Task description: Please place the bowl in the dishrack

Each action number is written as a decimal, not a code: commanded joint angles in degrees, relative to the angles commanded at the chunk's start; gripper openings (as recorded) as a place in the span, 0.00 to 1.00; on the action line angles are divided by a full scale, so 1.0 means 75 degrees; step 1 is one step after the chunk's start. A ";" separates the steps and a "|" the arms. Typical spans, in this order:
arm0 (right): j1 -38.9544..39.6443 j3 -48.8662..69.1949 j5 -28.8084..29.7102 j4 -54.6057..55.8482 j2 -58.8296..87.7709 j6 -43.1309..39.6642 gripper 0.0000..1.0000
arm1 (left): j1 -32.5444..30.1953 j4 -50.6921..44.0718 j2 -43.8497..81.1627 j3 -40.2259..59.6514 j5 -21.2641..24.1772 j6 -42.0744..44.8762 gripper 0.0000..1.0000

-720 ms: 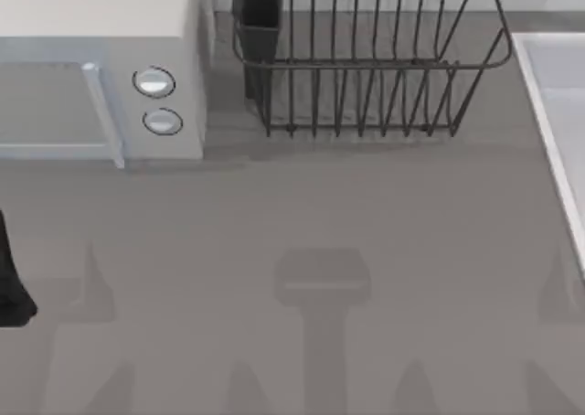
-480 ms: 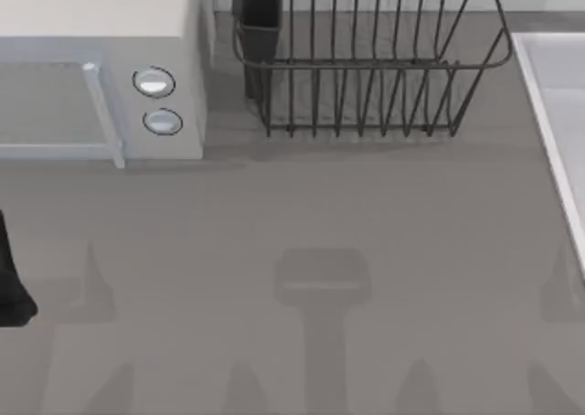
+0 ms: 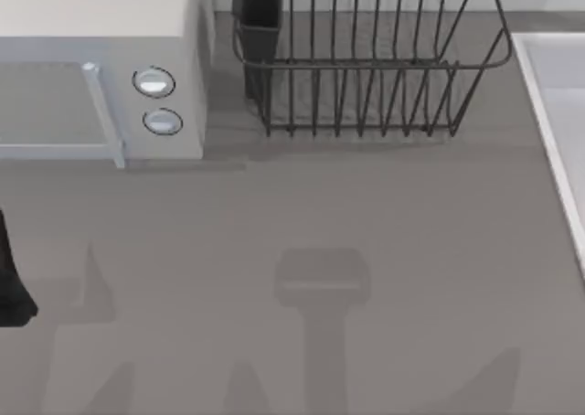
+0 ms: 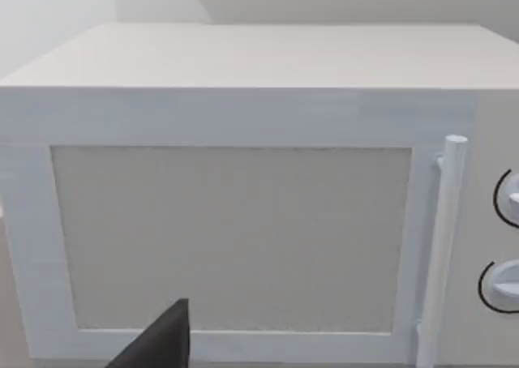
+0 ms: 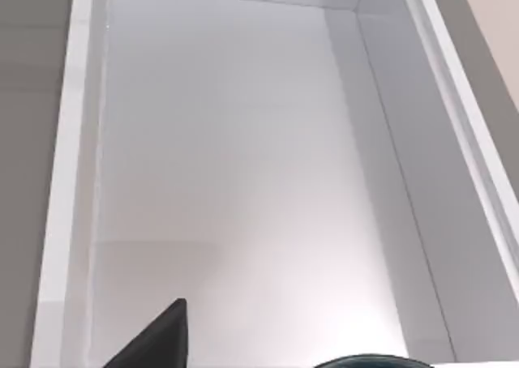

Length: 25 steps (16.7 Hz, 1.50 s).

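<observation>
Shadow of my right arm has swung across the worktop (image 3: 384, 214) — I'm over the white sink (image 5: 235, 165), bowl (image 5: 369, 361) just below; gripper state unclear, dishrack (image 3: 366, 63) waiting.

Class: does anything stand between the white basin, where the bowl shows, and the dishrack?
Nothing visible does. The bowl shows at the white basin; the dishrack stands just left of that basin, the microwave beyond it.

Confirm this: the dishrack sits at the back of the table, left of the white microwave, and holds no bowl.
Not quite. In the top view the dishrack stands right of the white microwave, not left. It is at the back of the table and holds no bowl.
</observation>
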 joint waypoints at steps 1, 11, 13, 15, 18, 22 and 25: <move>-0.0286 0.0524 -0.0008 -0.0541 0.0794 -0.0275 1.00 | 0.0000 0.0000 0.0000 0.0000 0.0000 0.0000 1.00; -0.2766 0.5102 -0.0016 -0.5040 0.7188 -0.2679 1.00 | 0.0000 0.0000 0.0000 0.0000 0.0000 0.0000 1.00; -0.3032 0.5655 -0.0005 -0.5464 0.7766 -0.2942 1.00 | 0.0000 0.0000 0.0000 0.0000 0.0000 0.0000 1.00; -0.3171 0.5956 0.0000 -0.5675 0.8094 -0.3081 1.00 | 0.0000 0.0000 0.0000 0.0000 0.0000 0.0000 1.00; -0.3192 0.6002 0.0001 -0.5706 0.8147 -0.3102 1.00 | 0.0000 0.0000 0.0000 0.0000 0.0000 0.0000 1.00; -0.3159 0.5876 0.0001 -0.5568 0.8163 -0.3082 1.00 | 0.0000 0.0000 0.0000 0.0000 0.0000 0.0000 1.00; -0.3159 0.5347 0.0001 -0.4809 0.8403 -0.3062 1.00 | 0.0000 0.0000 0.0000 0.0000 0.0000 0.0000 1.00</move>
